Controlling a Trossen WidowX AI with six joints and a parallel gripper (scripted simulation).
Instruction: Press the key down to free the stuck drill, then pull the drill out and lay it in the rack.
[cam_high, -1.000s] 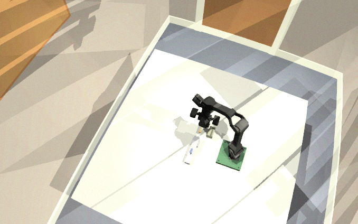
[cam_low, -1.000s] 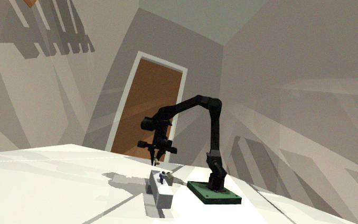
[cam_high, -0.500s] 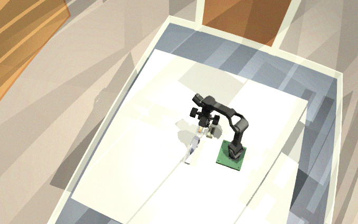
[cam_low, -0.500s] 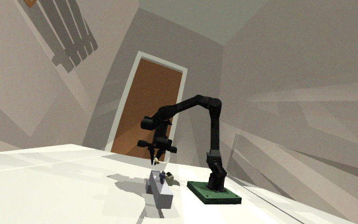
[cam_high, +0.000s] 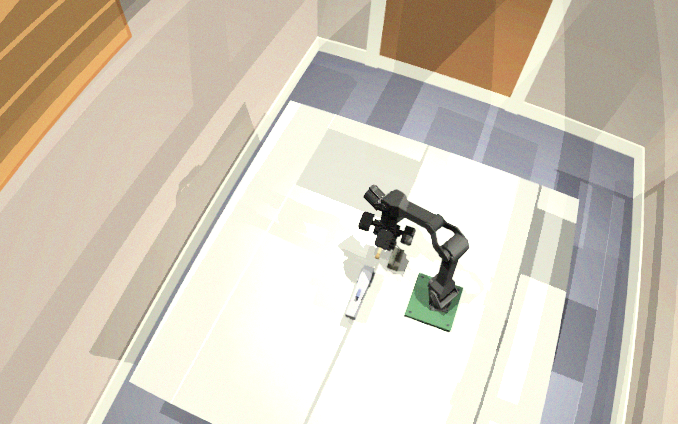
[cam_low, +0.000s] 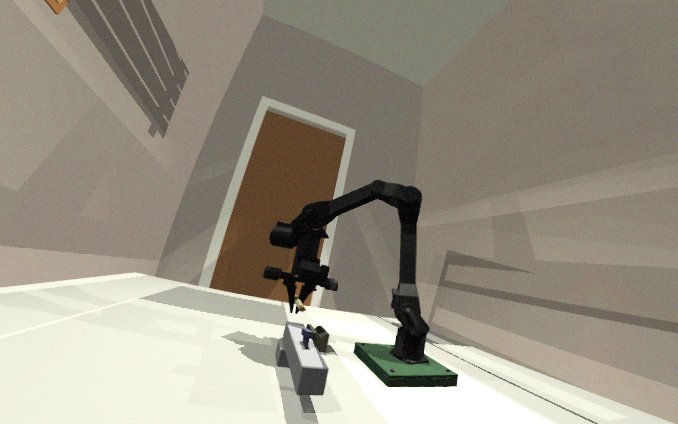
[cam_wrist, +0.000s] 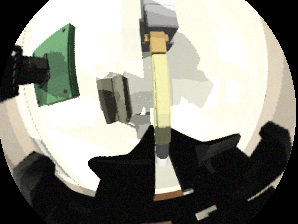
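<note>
Where brown door stands, white table ends.

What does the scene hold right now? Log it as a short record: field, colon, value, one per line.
arm: black six-joint arm on a green square base plate
end effector: pointing down, shut on a slim pale-yellow drill with a tan tip
drill height: lifted, apart from the surface
long grey block: below the end effector, small blue piece on top
olive-grey boxy fixture: beside the block, toward the base plate
drill in rack: not yet
</note>
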